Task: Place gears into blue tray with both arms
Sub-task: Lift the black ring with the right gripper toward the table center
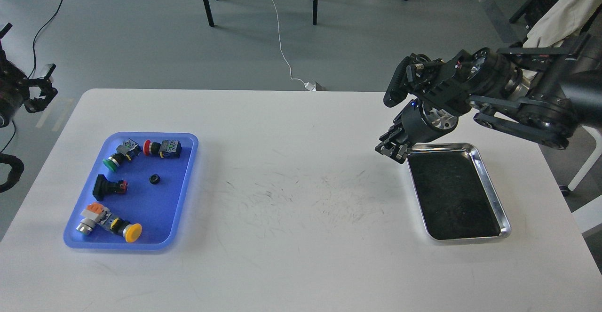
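Right hand (392, 151) fingers are closed together, distinct.

You are looking at a white table (291, 255), its middle showing faint dark scuff marks. The blue tray (186, 180) is holding one black gear (154, 179) among switches capped in green (111, 163), red (147, 148), black (100, 186), yellow (133, 232) and silver with orange (87, 223). The steel tray (491, 180) is gleaming silver at its rim and showing a dark, speckled inside. Both arms are showing black, the right arm (517, 86) with silver metal at its wrist.
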